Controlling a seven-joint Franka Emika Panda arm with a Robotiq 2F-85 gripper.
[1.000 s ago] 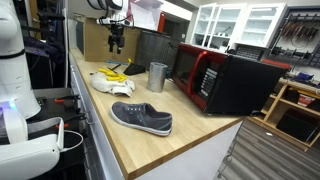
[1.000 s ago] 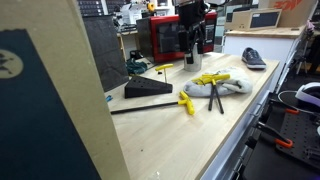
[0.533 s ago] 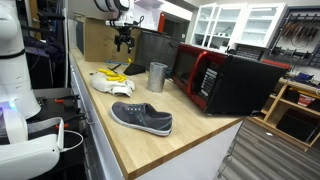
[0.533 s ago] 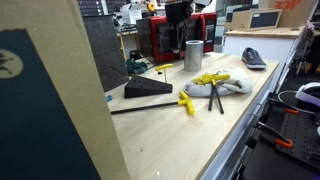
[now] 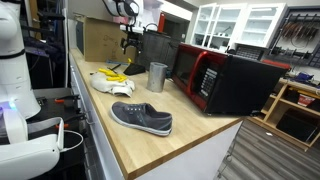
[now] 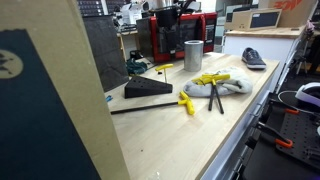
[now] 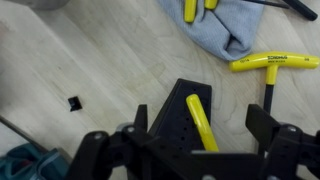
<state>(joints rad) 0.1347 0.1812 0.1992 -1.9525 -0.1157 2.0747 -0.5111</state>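
The gripper (image 7: 202, 130) hangs over the wooden bench (image 7: 90, 60) with its jaws spread wide and nothing between them. Straight below it a yellow-handled tool (image 7: 198, 112) stands upright in a black wedge (image 7: 172, 108). To my eye, a clean grip would want the jaws set square across that handle and a straight drop, so the wedge isn't nudged. A T-handled tool (image 7: 272, 62) lies off to one side, with a grey cloth (image 7: 225, 28) beyond it. Further along the bench are a metal cup (image 5: 157, 77), a shoe (image 5: 142, 118) and a red microwave (image 5: 215, 78), with white cabinets (image 5: 240, 22) behind.
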